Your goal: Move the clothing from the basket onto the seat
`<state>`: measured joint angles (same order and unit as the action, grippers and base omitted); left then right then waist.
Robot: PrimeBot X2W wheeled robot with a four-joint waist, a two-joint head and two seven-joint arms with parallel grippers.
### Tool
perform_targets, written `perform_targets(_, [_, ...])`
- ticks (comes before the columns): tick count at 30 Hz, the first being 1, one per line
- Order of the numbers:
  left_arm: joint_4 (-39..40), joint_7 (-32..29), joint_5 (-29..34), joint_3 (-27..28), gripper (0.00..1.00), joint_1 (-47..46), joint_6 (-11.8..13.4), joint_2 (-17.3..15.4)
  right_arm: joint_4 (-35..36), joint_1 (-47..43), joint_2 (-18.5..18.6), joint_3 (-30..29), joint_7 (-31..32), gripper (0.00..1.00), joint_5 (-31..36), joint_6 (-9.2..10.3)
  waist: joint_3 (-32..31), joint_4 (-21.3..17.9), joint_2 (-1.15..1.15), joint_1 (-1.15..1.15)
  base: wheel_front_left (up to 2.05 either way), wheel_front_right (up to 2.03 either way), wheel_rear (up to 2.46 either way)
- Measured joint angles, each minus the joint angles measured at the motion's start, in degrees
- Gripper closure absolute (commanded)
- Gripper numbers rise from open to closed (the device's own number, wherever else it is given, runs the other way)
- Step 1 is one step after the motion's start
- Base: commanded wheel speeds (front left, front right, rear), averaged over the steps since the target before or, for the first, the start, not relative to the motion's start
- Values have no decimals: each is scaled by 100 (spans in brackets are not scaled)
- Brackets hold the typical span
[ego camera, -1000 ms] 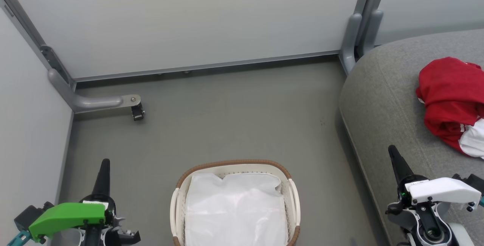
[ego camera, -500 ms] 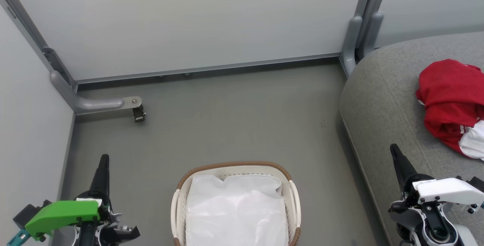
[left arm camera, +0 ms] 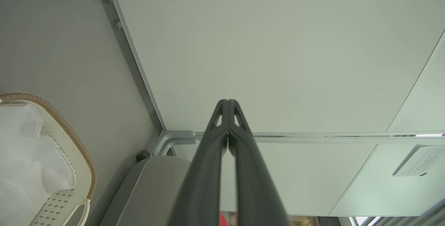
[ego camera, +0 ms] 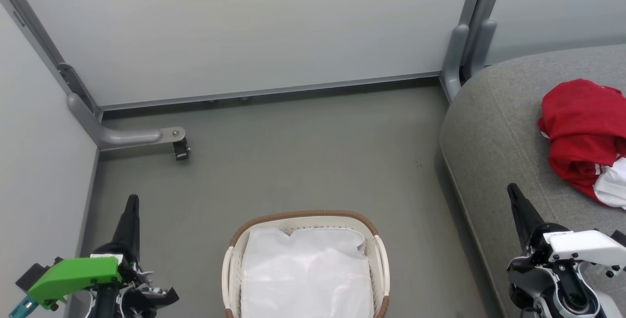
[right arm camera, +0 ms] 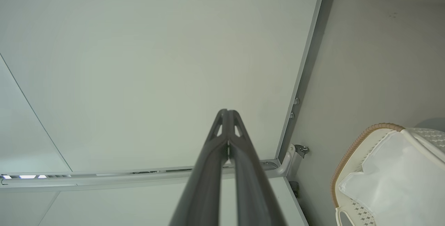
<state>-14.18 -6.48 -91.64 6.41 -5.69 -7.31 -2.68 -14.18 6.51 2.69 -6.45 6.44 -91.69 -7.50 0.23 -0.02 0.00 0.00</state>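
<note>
The red clothing (ego camera: 584, 132) with white patches lies bunched on the grey seat (ego camera: 494, 127) at the right. On the floor at bottom centre stands the white basket (ego camera: 303, 218) with its brown rim, holding a plain white liner sheet (ego camera: 305, 274). My left gripper (ego camera: 132, 200) points up at the lower left, shut and empty, well left of the basket. My right gripper (ego camera: 512, 191) is shut and empty over the seat's front edge, below and left of the clothing. The wrist views show each gripper's tips (left arm camera: 227, 102) (right arm camera: 226, 112) pressed together against pale wall panels, with the basket (left arm camera: 74, 139) (right arm camera: 351, 149) at one side.
Pale partition panels (ego camera: 244, 29) close off the back and left. A grey metal foot with a small caster (ego camera: 180, 149) juts onto the floor at the left. Another grey post (ego camera: 459, 49) stands by the seat's far corner. Grey floor (ego camera: 303, 151) lies between basket and wall.
The whole head picture has shifted slightly downward, so the camera moved. Both grippers sit a little higher in it and stay shut. The clothing and basket have not moved.
</note>
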Motion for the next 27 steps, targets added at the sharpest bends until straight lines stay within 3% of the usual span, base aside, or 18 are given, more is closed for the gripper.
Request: perform_targets(27, [14,-7,-67,12,100,-24,-1,0,14,-2,1,-10,10,100,-62,0,-6,2,0,0,0,0,0])
